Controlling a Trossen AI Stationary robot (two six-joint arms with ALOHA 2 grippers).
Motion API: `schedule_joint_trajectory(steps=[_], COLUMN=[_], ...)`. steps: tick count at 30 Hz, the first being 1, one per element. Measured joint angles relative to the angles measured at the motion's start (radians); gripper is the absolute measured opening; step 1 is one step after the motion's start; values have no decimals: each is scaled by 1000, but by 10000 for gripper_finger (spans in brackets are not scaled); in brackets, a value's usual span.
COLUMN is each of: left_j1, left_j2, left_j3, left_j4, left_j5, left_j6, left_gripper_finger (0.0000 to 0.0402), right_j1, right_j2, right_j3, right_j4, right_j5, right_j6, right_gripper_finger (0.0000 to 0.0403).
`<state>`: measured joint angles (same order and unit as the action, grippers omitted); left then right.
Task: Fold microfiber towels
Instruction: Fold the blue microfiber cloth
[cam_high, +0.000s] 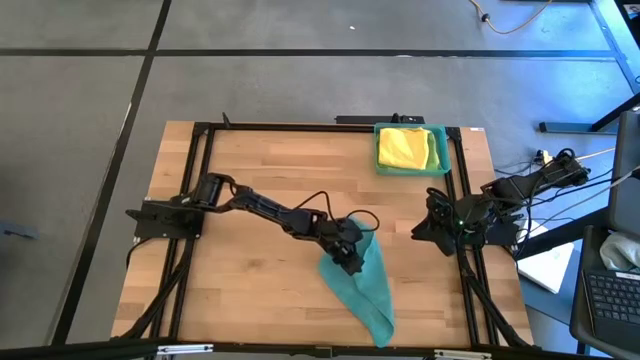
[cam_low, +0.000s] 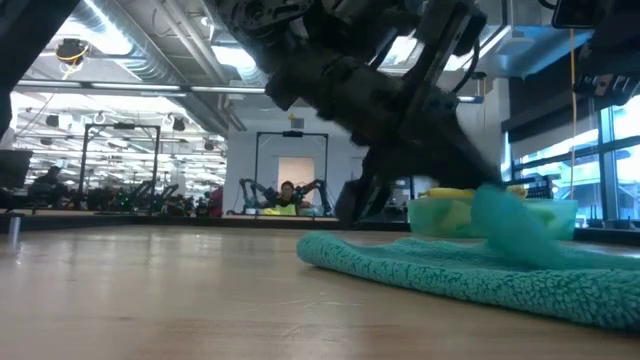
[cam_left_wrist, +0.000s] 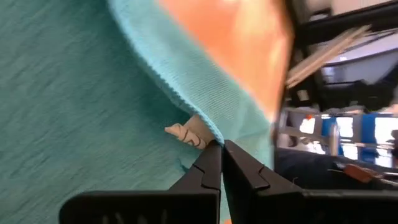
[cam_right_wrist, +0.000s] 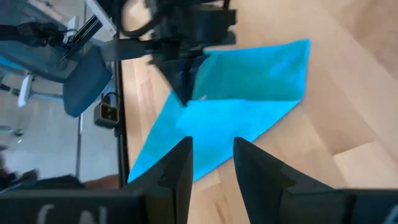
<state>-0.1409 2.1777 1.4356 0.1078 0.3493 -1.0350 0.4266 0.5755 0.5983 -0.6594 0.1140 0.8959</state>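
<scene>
Teal towel on the counter, which is light wood in butcher-block strips with a black frame; the towel's hem shows a finer, paler teal knit band in the left wrist view, next to a small white tag. Yellow towel sits in a green-teal tray. Both arms are black, left claw and right claw included; the floor is grey with dark seam lines.

Hidden and blurred parts
The dark left arm is motion-blurred in the low view; the soft teal microfiber towel runs off that picture's edge.
</scene>
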Motion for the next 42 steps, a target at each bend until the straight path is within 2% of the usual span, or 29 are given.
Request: schedule_joint_trajectory(steps=[3,6,13,18,29,34,42], left_j1=[6,5,-6,-5,11,14,37], left_j2=[-8,-20,-53,-53,-53,-53,-163], left_j3=[52,132,356,505,789,922,905], left_j4=[-24,-114,-579,-856,-1405,-1553,-1618], left_j5=[38,81,148,140,72,12,-4], left_j6=[12,60,257,364,563,636,660], left_gripper_finger=[1,0,0,0,0,0,0], right_j1=[0,0,0,-27,-137,-188,-290], right_j2=[0,10,85,193,461,534,656], right_j3=[0,0,0,1,23,111,330], right_j4=[2,11,170,353,702,706,693], right_j5=[35,43,-9,24,17,15,-138], right_j6=[-9,-41,-280,-387,-520,-639,-826], right_gripper_finger=[118,118,118,118,118,118,118])
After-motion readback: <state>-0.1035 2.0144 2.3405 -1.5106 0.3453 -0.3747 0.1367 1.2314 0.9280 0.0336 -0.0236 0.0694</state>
